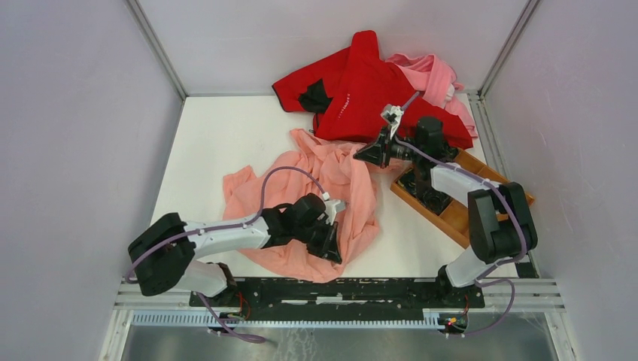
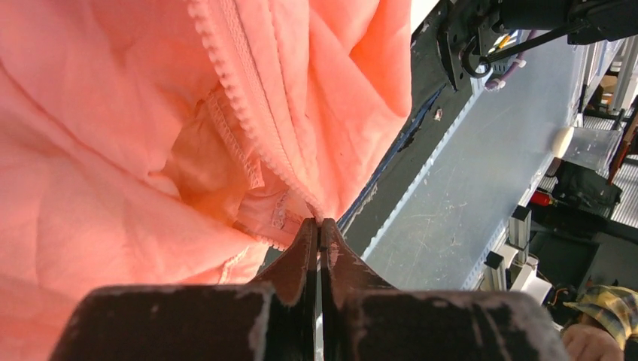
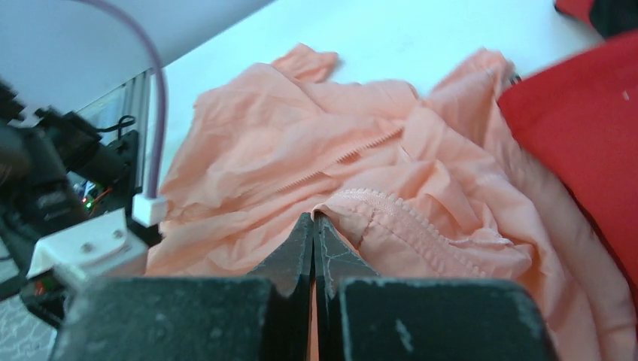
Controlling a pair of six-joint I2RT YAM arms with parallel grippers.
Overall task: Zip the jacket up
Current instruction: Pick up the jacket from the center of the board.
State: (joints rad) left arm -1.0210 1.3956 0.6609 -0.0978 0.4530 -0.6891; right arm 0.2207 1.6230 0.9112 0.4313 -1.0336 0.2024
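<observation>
1x jacket (image 1: 301, 188), salmon, crumpled on table (image 1: 218, 135), unzipped. L gripper (image 2: 317, 226): closed, pinching zip edge. R gripper (image 3: 314, 219): closed on zip hem.

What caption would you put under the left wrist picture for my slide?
Left gripper pinched shut on the salmon-pink jacket at the end of its zipper.
</observation>
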